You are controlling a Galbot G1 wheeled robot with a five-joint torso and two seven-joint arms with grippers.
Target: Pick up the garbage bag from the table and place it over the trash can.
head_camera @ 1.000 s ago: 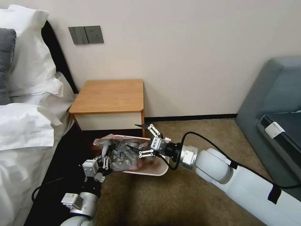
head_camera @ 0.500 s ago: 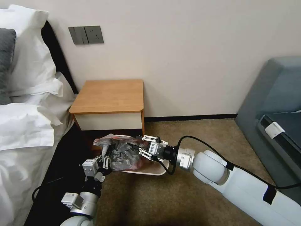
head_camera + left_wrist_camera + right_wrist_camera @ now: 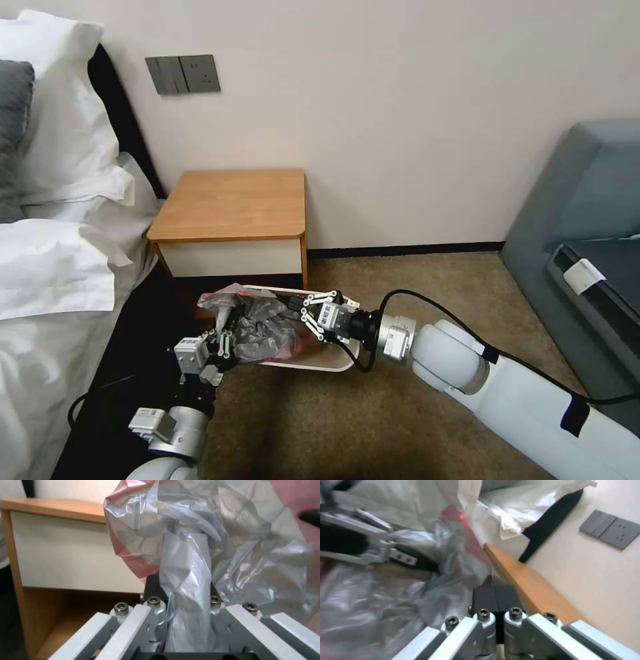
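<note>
I see both grippers pinching the garbage bag [image 3: 263, 327] over the trash can [image 3: 320, 363]: left gripper [image 3: 223, 337], right gripper [image 3: 297, 308]. The crumpled plastic hides most of the can's opening.

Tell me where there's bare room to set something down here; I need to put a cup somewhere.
The table top is bare from wall to front edge. Carpet between the trash can and sofa is open. It's crowded over the can: the left gripper, right gripper and garbage bag.

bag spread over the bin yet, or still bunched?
Bunched. The garbage bag sits crumpled over the trash can, pinched by the left hand and right hand.
</note>
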